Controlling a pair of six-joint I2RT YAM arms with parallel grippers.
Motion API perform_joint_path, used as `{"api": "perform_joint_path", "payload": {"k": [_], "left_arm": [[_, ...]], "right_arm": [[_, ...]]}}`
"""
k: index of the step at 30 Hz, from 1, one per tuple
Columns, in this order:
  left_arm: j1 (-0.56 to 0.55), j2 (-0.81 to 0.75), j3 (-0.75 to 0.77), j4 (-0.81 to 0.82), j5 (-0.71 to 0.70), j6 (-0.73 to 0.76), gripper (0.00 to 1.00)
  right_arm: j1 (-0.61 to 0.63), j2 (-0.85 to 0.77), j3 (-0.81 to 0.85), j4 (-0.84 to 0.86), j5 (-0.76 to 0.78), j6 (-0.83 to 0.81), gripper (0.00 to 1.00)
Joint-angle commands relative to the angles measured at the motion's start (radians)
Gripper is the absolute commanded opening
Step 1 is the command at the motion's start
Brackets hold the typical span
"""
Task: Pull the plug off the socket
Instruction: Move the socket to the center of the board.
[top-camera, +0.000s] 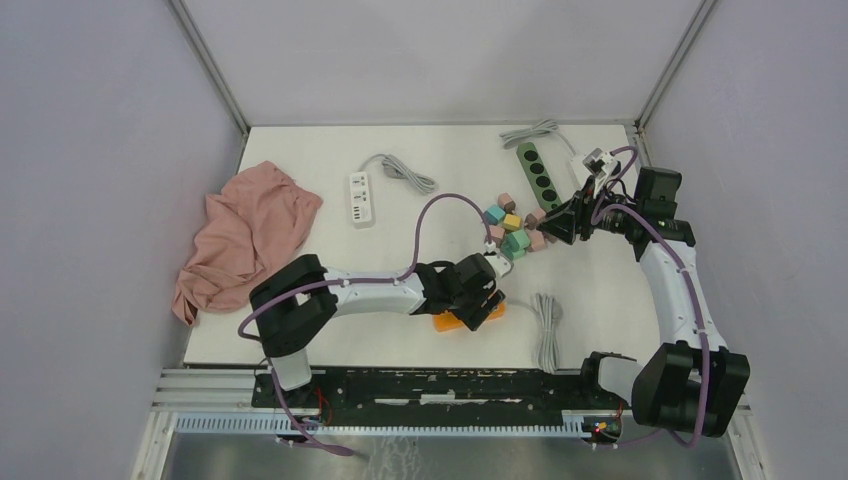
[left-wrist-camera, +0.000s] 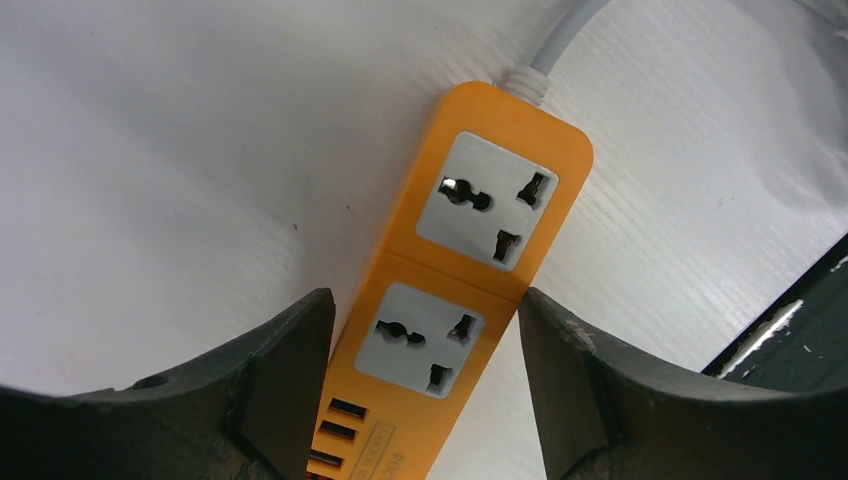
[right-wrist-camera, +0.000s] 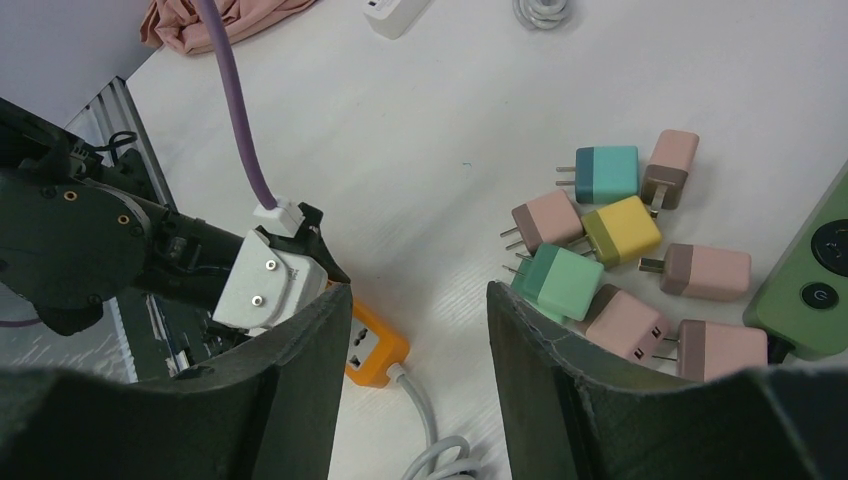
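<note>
An orange power strip lies flat on the white table near the front edge. Its two outlets in the left wrist view are empty. My left gripper hangs over it, open, with one finger close along each long side. My right gripper is open and holds nothing; it hovers higher, near the back right, looking nearly level across the table, with the strip at the lower left of its view. Several coloured plugs lie loose in a pile beside it.
A green power strip lies at the back right, its end also in the right wrist view. A white power strip sits mid-back. A pink cloth is heaped at the left. The orange strip's grey cable coil lies front right.
</note>
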Motion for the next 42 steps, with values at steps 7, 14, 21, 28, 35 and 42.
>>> {"api": "perform_joint_path", "payload": {"k": [7, 14, 21, 28, 35, 42], "left_arm": [[0.001, 0.044, 0.046, -0.035, 0.009, 0.053, 0.68], [0.0, 0.031, 0.028, -0.04, -0.014, 0.056, 0.4], [-0.001, -0.066, -0.051, -0.04, -0.083, 0.043, 0.07], [0.019, -0.292, -0.211, -0.023, -0.196, -0.027, 0.03], [0.17, -0.461, -0.367, 0.004, -0.208, -0.189, 0.03], [0.408, -0.555, -0.477, 0.096, -0.288, -0.325, 0.03]], "right_arm": [[-0.009, 0.0, 0.032, 0.017, -0.05, -0.019, 0.58], [-0.011, 0.0, 0.031, 0.017, -0.052, -0.02, 0.58], [-0.013, 0.001, 0.03, 0.016, -0.057, -0.022, 0.58], [-0.015, 0.0, 0.032, 0.015, -0.061, -0.02, 0.58], [-0.016, 0.0, 0.032, 0.015, -0.063, -0.02, 0.58], [-0.016, 0.0, 0.03, 0.017, -0.065, -0.019, 0.58]]}}
